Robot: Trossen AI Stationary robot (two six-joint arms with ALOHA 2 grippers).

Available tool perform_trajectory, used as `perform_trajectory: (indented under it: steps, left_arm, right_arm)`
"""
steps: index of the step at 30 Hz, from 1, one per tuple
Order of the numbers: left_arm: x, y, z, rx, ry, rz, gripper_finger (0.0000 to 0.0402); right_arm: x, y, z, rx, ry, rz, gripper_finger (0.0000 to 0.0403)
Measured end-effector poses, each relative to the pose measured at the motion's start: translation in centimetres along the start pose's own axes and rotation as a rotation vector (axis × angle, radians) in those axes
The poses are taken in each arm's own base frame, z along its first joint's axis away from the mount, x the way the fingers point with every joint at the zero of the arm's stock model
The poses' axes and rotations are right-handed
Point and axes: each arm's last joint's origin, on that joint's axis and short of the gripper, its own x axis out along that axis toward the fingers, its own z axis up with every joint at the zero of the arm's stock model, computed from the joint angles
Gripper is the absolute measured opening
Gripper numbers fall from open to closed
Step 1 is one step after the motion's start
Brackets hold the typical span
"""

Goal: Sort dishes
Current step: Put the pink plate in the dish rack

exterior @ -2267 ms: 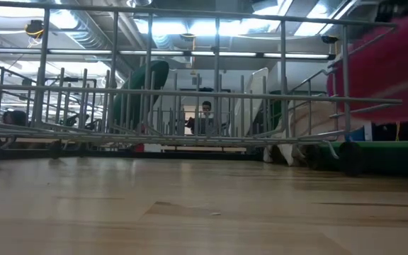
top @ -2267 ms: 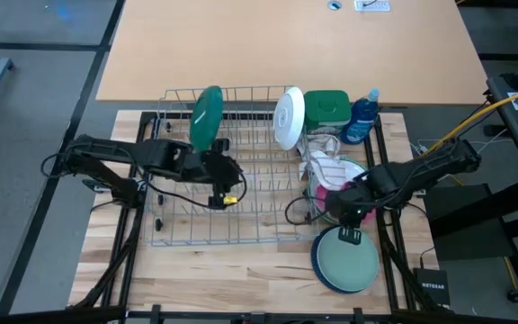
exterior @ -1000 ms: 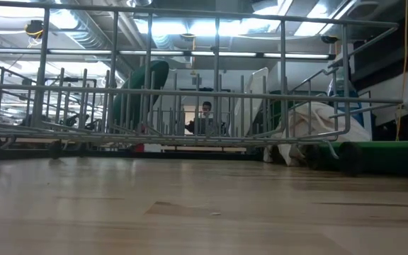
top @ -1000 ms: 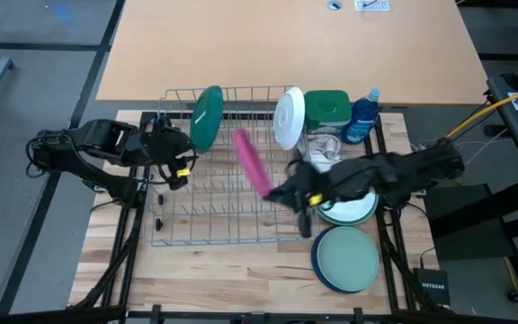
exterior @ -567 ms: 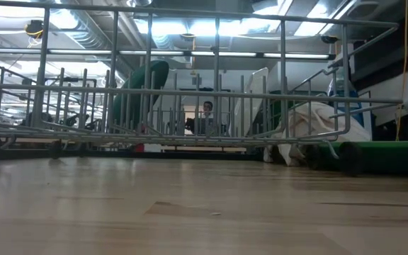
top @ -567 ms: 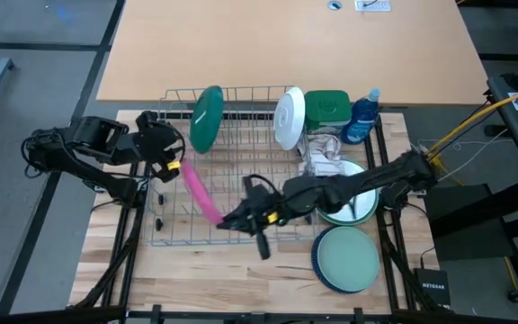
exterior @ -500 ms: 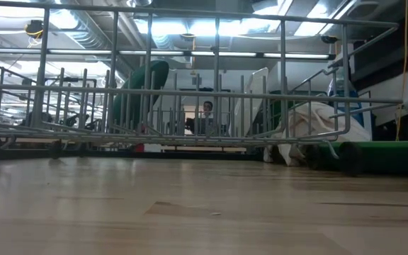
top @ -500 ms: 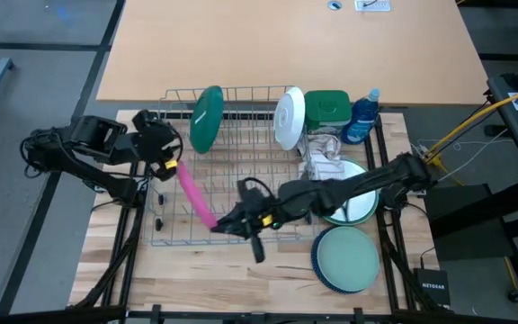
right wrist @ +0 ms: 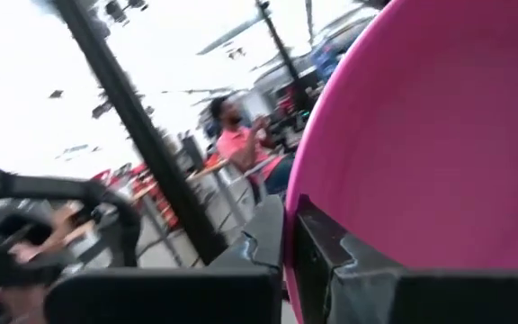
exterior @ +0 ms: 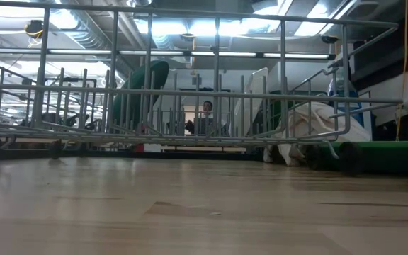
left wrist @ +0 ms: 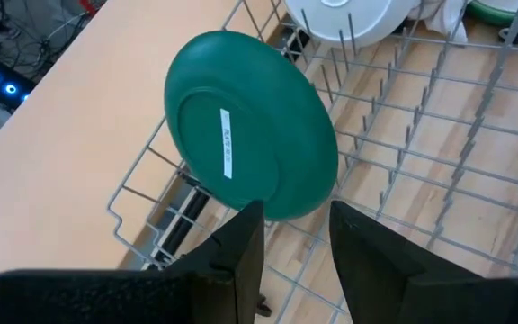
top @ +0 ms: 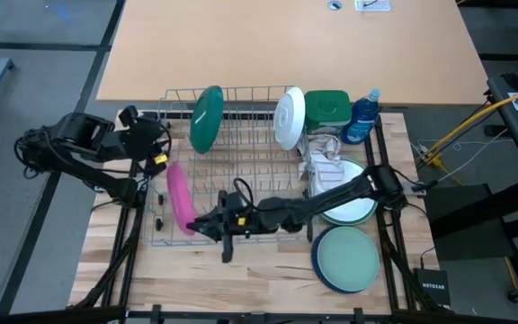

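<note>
The right gripper (top: 203,225) pinches the rim of the pink plate (top: 179,200), upright over the wire rack's (top: 268,211) left end. It seems light, stiff and slippery, so rim is best. The left gripper (left wrist: 295,229), empty, stands partly open near the dark green plate (left wrist: 250,137)

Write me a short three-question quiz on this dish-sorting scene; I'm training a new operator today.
1. True or false: the right tool is shut on the pink plate.
2. Which plate stands at the wire rack's far left? A dark green plate, B white plate, C navy
3. Fill in: the left tool holds ____.

Key: 1 true; 2 A; 3 nothing
</note>
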Motion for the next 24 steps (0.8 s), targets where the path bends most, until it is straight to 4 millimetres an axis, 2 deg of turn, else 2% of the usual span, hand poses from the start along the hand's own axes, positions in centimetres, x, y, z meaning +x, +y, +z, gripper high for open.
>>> perform_trajectory:
  steps: [12,24]
  left_arm:
    - [-0.5,0.6,-0.4,0.004,-0.018,-0.001,0.0117]
    - [-0.5,0.6,-0.4,0.035,-0.018,-0.001,0.0117]
  right_arm:
    - [0.9,-2.4,-3.9,0.045,-0.172,-0.151,0.0011]
    - [1.0,-4.6,-7.7,0.117,-0.219,-0.263,0.0012]
